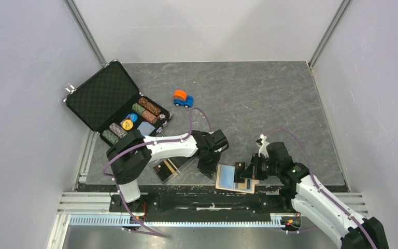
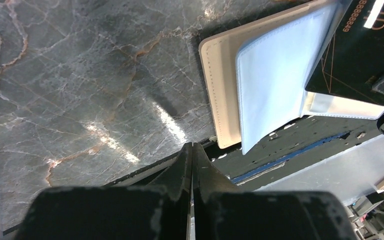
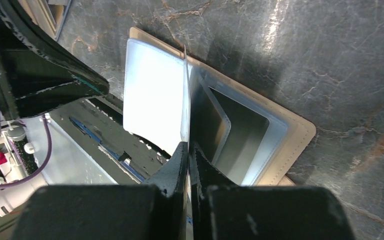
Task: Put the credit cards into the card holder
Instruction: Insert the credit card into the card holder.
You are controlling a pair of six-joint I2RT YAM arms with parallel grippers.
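Note:
The beige card holder (image 1: 223,182) lies open near the table's front edge, its light blue lining facing up (image 2: 275,80) and its pocket showing (image 3: 240,130). My right gripper (image 1: 247,174) hovers over the holder's right half, shut on a black credit card (image 2: 360,45) with gold lettering. In the right wrist view the card appears edge-on (image 3: 185,95) between the fingers (image 3: 187,146). My left gripper (image 1: 208,169) is shut and empty (image 2: 192,146), just left of the holder and above the table. A dark gold-striped card (image 1: 169,167) lies in a clear box.
The clear box (image 1: 161,174) sits under the left forearm. An open black chip briefcase (image 1: 115,101) with stacked chips stands at the back left, and a small orange-and-blue toy car (image 1: 183,98) sits behind the arms. The holder overhangs the table's front edge (image 2: 290,150).

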